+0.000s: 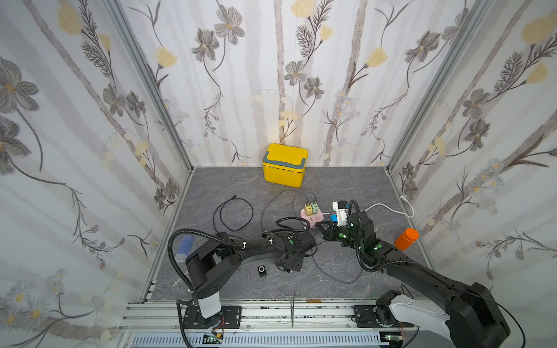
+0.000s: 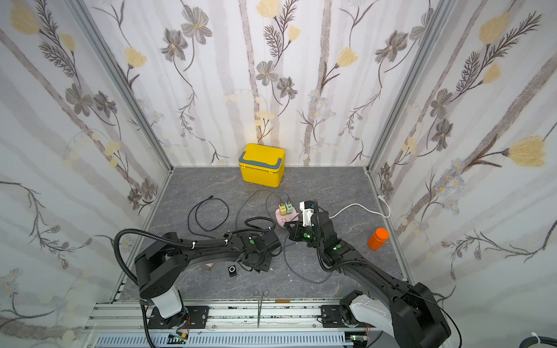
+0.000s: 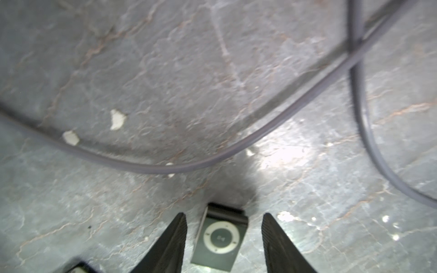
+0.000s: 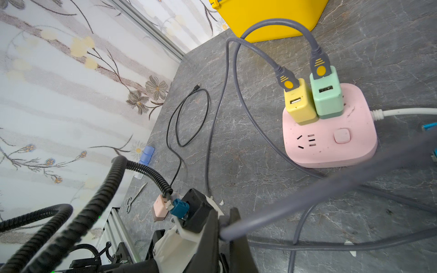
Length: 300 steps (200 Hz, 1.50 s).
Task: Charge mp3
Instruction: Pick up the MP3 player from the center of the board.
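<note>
The grey marbled surface carries a yellow box far beyond both tools. A pink power strip sits just ahead of the right tool, whose jaws are pinched tight on the end of a grey cable. The left tool points down, its jaws moderately spread. The mp3 lies flat on the surface between its fingers, touching neither.
</note>
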{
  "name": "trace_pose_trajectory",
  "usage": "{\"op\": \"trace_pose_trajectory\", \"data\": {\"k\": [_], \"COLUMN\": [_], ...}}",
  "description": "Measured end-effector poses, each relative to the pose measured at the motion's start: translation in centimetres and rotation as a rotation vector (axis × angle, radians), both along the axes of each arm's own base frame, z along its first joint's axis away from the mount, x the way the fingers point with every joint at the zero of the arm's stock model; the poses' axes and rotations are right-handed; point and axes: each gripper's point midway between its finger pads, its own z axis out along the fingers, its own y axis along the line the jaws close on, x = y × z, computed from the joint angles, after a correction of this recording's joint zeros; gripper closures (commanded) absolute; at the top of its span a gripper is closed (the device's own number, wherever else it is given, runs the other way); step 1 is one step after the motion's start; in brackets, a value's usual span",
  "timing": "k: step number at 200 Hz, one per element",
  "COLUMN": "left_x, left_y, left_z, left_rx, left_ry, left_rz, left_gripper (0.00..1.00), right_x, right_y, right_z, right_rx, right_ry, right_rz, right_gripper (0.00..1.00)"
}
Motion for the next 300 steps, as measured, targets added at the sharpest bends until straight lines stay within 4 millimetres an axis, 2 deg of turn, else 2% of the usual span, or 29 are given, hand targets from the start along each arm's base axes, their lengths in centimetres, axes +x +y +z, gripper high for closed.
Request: {"op": "trace_pose_trajectory", "data": {"k": [182,267,300], "left_x": [-0.5,-0.5,-0.7], "left_y": [0.9,0.7,0.8], "left_z": [-0.9,-1.2,-1.2], "left_rx": [0.071,0.08,0.077], "left_ry": [0.004,0.011,0.013], "left_rz": [-0.075,-0.083,-0.083], "left_gripper": [0.51,0.61,0.57], "right_x": [-0.3,-0.5,-0.6], "right_y": [-0.3,-0.4,-0.5], "right_z": [0.2,-0.4,-0.7], "right_rx": [0.015,0.008,0.003], "right_ry": [0.006,0.018,0.022], "right_rz": [-0.01,-0.012,-0.015], "right_gripper": [1.0,1.0,1.0]}}
